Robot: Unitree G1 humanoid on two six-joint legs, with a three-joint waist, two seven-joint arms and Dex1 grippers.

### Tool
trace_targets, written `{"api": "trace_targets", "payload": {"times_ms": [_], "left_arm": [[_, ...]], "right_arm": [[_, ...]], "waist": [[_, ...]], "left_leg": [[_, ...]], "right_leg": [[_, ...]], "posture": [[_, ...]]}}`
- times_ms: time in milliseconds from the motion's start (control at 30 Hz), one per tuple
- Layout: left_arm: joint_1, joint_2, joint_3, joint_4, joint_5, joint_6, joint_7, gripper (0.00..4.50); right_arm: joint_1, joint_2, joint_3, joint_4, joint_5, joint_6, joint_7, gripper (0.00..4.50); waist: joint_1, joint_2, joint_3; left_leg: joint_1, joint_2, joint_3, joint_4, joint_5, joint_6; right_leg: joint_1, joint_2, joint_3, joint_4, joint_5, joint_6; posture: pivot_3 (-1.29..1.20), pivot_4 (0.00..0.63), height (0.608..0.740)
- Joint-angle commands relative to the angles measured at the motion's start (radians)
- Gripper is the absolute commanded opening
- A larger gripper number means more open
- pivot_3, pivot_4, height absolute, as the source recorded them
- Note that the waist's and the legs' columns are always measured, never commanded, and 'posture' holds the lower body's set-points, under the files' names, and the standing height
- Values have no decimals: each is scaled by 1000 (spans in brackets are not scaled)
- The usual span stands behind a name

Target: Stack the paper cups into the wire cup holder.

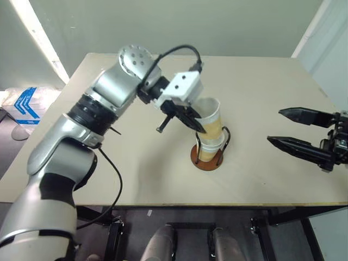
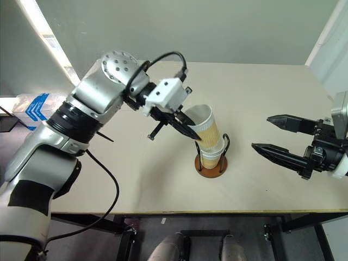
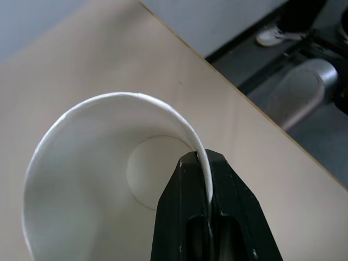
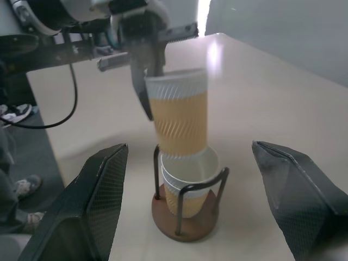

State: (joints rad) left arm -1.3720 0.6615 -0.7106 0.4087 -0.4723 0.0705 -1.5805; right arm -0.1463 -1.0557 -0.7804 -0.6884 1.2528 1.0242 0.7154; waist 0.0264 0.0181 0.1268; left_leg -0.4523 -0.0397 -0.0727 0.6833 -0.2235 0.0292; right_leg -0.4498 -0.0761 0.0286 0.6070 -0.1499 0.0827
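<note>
The left tool [image 1: 187,118] is pinched shut on the rim of a paper cup [image 1: 211,120], one finger inside and one outside the wall. That cup leans, its bottom entering the cups already nested [image 4: 187,176] in the wire cup holder [image 1: 207,157]. The holder stands on the beige worktop [image 1: 261,87], near its front edge. The right tool [image 2: 272,136] hangs well apart on the right, its fingers spread wide and holding nothing.

left hand [image 1: 197,126] clamped, right hand [image 1: 278,126] spread
</note>
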Motion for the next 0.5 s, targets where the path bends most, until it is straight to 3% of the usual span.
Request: {"api": "trace_targets", "payload": {"times_ms": [33, 267, 467, 500], "left_arm": [[-39, -21, -17, 36, 8, -62, -34, 47], [-58, -81, -32, 114, 37, -128, -34, 47], [-58, -74, -60, 112, 39, -139, -34, 47], [-57, -71, -66, 107, 41, -141, -34, 218]], "right_arm": [[21, -14, -56, -33, 36, -25, -33, 3853], [60, -27, -76, -35, 60, -43, -61, 3853], [82, -40, -81, -26, 62, -57, -63, 3853], [83, -43, -80, -23, 62, -59, -62, 3853]], "waist": [[0, 0, 0], [3, 0, 0], [3, 0, 0], [3, 0, 0]], "left_leg": [[0, 0, 0, 0, 0, 0], [-2, 0, 0, 0, -1, 0], [-2, 0, 0, 0, -4, 2], [-2, 0, 0, 0, -4, 2]], "right_leg": [[0, 0, 0, 0, 0, 1], [0, 0, 0, -3, -1, 4], [1, 0, 0, -3, -4, 8], [1, 0, 1, -3, -4, 8]], "posture": [[0, 150, 740], [0, 150, 740], [0, 150, 740], [0, 150, 740]]}}
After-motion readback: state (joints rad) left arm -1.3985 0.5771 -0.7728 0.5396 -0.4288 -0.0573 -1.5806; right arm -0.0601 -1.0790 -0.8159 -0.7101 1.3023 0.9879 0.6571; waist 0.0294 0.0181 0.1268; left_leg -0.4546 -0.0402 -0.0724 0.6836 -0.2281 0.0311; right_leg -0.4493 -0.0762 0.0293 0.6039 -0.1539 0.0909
